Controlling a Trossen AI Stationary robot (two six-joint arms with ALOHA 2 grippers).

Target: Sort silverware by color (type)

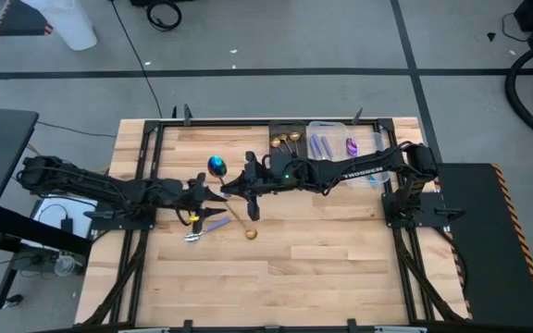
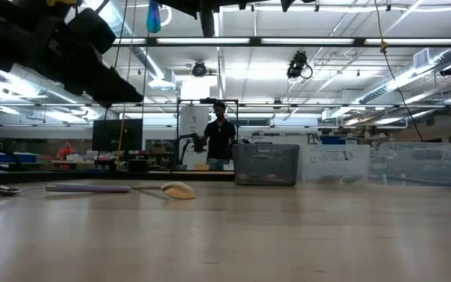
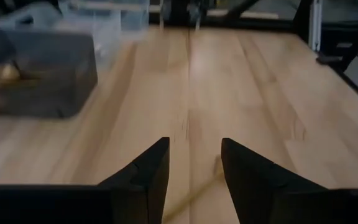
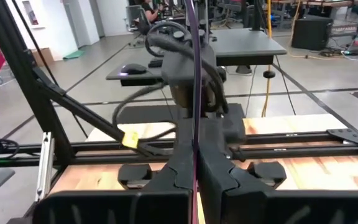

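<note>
Your right claw (image 1: pixel 224 188) is clamped on a blue-purple spoon (image 1: pixel 216 166), held up above the middle of the wooden worktop (image 1: pixel 322 259). Your left claw (image 1: pixel 213 194) sits just beside it, fingers (image 3: pixel 148 177) apart, gripping nothing. Below them lie a gold spoon (image 1: pixel 249 232) and a silver piece (image 1: pixel 195 237) with a purple handle. 3 bins (image 1: pixel 315 141) at the far edge hold sorted cutlery. A person (image 2: pixel 220 135) stands in the workshop beyond.

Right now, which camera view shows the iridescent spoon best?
The high view: the iridescent spoon shows its coloured bowl between the arms. The right wrist view shows only its handle in the shut right end effector. The low view catches the bowl at the top edge. The left wrist view misses it.
</note>
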